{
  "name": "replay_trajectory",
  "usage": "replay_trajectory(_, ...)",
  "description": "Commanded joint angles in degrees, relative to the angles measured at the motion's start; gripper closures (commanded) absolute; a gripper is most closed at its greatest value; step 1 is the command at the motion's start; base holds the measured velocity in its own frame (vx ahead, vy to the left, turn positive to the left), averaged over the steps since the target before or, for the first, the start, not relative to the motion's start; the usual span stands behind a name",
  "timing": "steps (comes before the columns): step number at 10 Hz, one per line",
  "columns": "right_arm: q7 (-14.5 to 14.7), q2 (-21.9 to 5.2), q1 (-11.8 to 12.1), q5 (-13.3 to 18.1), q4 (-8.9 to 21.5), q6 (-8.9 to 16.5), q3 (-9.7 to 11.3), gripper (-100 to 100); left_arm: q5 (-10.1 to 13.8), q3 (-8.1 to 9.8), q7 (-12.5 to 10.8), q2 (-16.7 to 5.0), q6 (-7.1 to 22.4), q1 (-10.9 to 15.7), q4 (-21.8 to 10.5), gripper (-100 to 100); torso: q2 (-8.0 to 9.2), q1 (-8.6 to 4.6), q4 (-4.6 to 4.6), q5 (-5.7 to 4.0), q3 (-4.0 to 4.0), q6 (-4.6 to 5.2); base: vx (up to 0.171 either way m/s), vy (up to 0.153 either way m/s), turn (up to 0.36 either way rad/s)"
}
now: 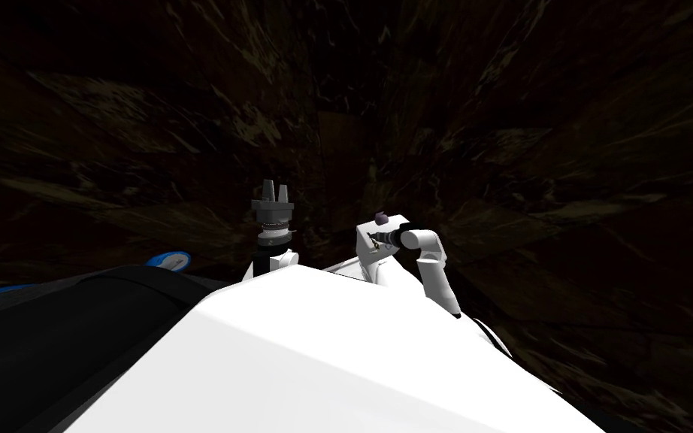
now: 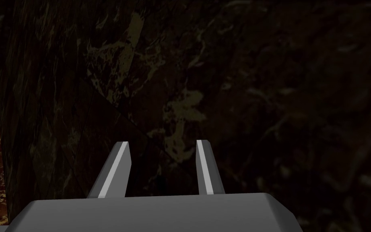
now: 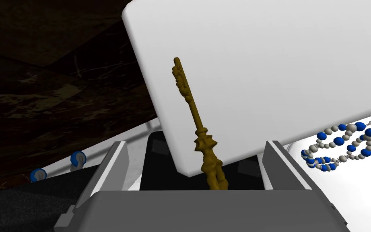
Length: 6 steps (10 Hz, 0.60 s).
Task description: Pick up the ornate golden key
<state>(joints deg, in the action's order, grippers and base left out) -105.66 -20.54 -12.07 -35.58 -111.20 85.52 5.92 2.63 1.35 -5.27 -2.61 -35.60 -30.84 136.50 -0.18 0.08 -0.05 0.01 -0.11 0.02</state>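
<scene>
Straddling the ornate golden key [image 3: 202,135] at the centre of the right wrist frame, we are presenting the right gripper [image 3: 195,142] wide open, fingers [image 3: 110,169] clear of its shaft; we are judging that a centred, even squeeze should come before any lift.
</scene>
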Motion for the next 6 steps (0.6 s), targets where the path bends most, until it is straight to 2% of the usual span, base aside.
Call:
replay_trajectory(1, -2.9, -0.7, -0.2, -1.0, 1.5, 2.3, 0.0, -100, 0.0, 0.00, 0.0, 0.0, 0.0, 0.0, 0.0, 0, 0.00, 0.00, 0.00, 0.00, 0.00, 0.00, 0.050, 0.013, 0.080)
replay_trajectory(5, -7.3, -2.3, 0.0, -2.7, 3.3, 6.0, -0.2, -100, 0.0, 0.00, 0.0, 0.0, 0.0, 0.0, 0.0, 0, 0.09, 0.01, 0.02, 0.00, 0.05, 0.02, 0.033, 0.016, 0.061)
replay_trajectory(6, -6.5, -2.0, 0.2, -2.3, 2.9, 5.2, -0.1, -100, 0.0, 0.00, 0.0, 0.0, 0.0, 0.0, 0.0, 0, 0.10, 0.01, 0.02, 0.00, 0.06, 0.01, 0.012, 0.005, 0.009)
